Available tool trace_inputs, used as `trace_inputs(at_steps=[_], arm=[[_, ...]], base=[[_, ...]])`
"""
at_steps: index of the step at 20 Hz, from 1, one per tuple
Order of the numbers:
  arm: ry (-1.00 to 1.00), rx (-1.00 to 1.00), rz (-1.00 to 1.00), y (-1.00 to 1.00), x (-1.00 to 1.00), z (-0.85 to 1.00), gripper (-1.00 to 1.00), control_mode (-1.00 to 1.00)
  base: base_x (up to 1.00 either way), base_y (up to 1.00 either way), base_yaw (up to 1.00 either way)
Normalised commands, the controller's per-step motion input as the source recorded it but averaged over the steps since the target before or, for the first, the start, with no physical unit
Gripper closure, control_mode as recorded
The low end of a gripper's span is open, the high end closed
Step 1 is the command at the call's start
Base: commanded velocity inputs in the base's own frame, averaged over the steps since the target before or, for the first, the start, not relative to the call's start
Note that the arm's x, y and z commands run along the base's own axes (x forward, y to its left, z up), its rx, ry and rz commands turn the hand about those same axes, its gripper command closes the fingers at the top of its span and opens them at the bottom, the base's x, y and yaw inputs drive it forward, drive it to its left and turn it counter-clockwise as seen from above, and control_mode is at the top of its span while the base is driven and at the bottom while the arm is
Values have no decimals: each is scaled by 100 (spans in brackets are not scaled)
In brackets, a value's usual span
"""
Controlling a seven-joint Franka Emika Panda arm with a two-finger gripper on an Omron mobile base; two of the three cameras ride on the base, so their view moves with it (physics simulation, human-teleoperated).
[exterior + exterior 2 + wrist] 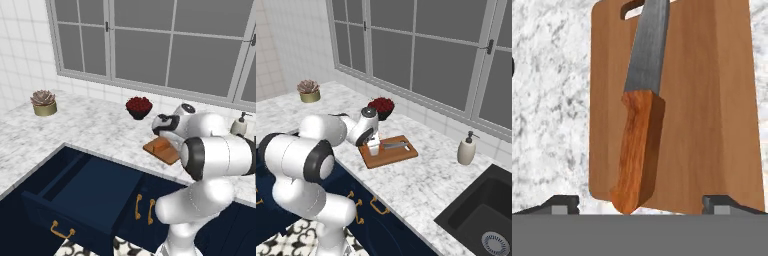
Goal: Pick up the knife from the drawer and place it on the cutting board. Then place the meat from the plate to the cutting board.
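Hand hangs over the near end of the cutting board. In the hand view its fingertips stand wide apart and grip nothing.

Knife lies flat on the board, handle end poking just past the near board edge, blade running toward the far end with the cut-out slot; blade tip is cut off at the frame top.

In the left base view the arm hides most of the board. Drawer is pulled open; inside reads dark, contents hard to make out.

Bare marble table around the board; berry bowl behind, soap bottle and sink well to the right.
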Motion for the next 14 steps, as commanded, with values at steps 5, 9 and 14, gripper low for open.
trace_inputs(at_steps=[5,9,14], arm=[[0,-9,37,40,-88,100,-100,-100],[0,-27,40,35,-93,94,-100,-100],[0,-18,32,18,-100,28,-100,-100]], base=[[0,0,0],[0,0,0],[0,0,0]])
